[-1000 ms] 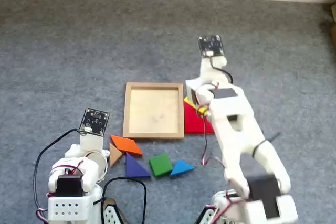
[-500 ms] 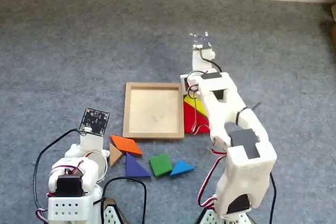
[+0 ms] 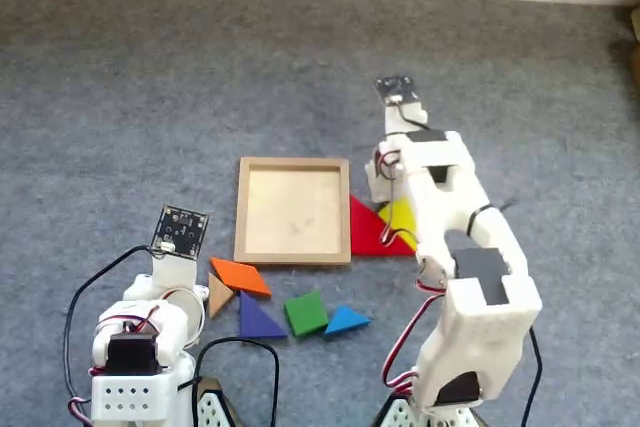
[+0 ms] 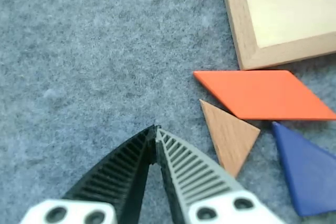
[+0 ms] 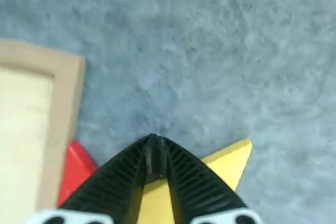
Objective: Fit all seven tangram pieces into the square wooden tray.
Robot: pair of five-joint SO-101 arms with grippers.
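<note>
Grey carpet [image 3: 150, 77] covered the whole table, and its nap looked likely to drag at anything slid across it. The square wooden tray [image 3: 292, 162] lay at the centre, bare inside, with none of the seven pieces fitted yet.

The right gripper [image 5: 153, 148] hung with its jaws pressed together on nothing, directly over the yellow triangle [image 3: 402, 219]. That piece lay against the red triangle [image 3: 366, 234] at the tray's 3 to 4 o'clock, and the red one touched the rim. Whether the tips actually rested on the yellow piece I could not tell.

As I judged it, a clenched gripper could only push. The yellow piece might ride over the red, or jam against the raised rim and shift the tray instead of dropping in.

At the tray's 6 to 7 o'clock sat a tight cluster:
- the dark blue triangle [image 3: 257, 317]
- the orange parallelogram [image 3: 240, 277]
- the green square [image 3: 306, 313]
- the wooden triangle [image 3: 219, 294]
- the light blue triangle [image 3: 347, 320]

Several of them touched, so lifting one could nudge its neighbours. The left gripper [image 4: 156, 135], at the tray's 8 o'clock near the wooden triangle, was likewise closed and empty.
</note>
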